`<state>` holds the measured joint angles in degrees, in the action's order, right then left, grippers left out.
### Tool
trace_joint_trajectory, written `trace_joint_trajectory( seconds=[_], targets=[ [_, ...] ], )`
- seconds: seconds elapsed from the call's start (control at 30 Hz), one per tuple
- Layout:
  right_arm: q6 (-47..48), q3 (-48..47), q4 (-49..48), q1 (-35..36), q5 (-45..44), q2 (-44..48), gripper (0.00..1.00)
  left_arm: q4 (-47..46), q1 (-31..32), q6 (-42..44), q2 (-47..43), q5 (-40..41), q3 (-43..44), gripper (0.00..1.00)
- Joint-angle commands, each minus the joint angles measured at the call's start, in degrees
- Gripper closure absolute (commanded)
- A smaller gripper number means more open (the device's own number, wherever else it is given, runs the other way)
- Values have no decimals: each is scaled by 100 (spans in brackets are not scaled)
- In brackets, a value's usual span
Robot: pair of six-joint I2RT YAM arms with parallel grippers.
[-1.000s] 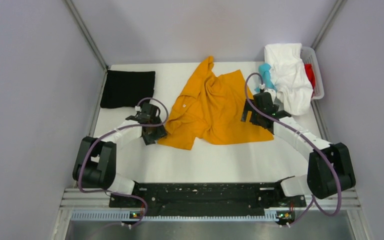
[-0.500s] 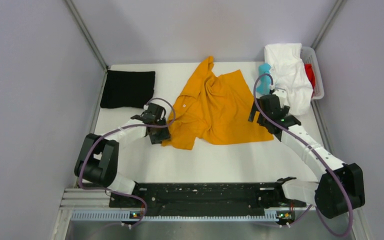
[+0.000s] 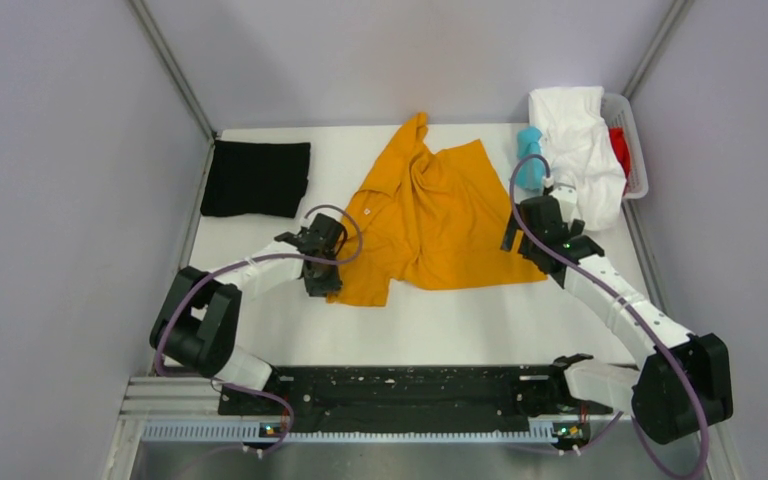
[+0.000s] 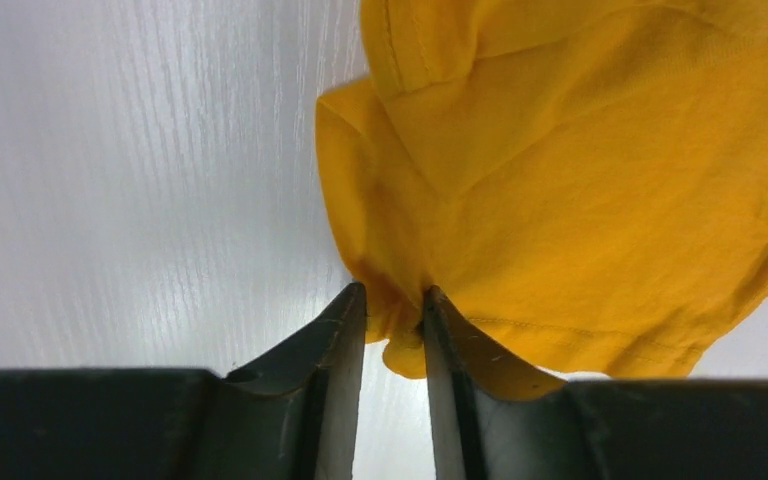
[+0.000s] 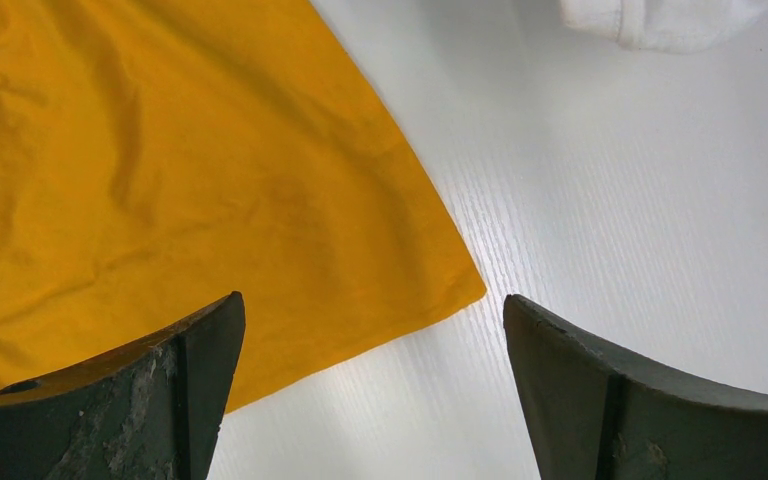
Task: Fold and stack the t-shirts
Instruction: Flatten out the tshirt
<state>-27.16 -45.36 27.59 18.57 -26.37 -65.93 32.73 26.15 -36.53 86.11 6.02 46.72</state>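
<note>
Plain grey walls stand round a white table (image 3: 440,320). The orange shirt (image 3: 430,220) is the biggest thing on it. It lies crumpled and not yet folded, in the middle of the table.

To the far right of the orange shirt, a white shirt (image 3: 580,150) hangs out of a basket (image 3: 638,150). A black shirt (image 3: 256,177) lies to the far left of the orange shirt, folded flat and well apart from it. A bit of teal shirt (image 3: 530,155) peeks out just past the orange shirt's far right corner. A bit of red shirt (image 3: 620,150) shows in the basket, further right.

The left gripper (image 4: 395,320) has moved in to the orange shirt's near left corner. A second ago its jaws were wider and only beside the cloth. Now they are nearly together, with a bunch of orange cloth pinched between them. So the shirt looks caught on that side, ready to be pulled flat.

The right gripper (image 5: 370,310) has slid out to the orange shirt's near right corner. It hangs over that corner with its jaws as wide as they go, and it holds nothing. It probably needs to grab there next.

There is a tiny white spot (image 3: 368,212) on the orange shirt's left part. It is too small to read. No other words or labels show.
</note>
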Motion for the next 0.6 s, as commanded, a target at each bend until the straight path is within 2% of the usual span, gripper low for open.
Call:
trace_joint_trajectory(
  seconds=[0.0,0.1,0.13,0.3,0.57],
  targets=[
    [-187,-8,203,-17,-258,263,1,236,89,-165,37,166,-88,74],
    [-391,-8,548,-13,-334,333,1,285,93,-247,3,248,-94,97],
    [-513,-1,746,-18,-425,356,1,319,100,-294,-31,319,-105,100],
    [-1199,276,1364,-70,-892,542,2,383,99,-443,-296,430,-198,100],
    [-1187,779,861,-421,-347,434,6,506,93,-570,-522,577,-283,100]
  ],
)
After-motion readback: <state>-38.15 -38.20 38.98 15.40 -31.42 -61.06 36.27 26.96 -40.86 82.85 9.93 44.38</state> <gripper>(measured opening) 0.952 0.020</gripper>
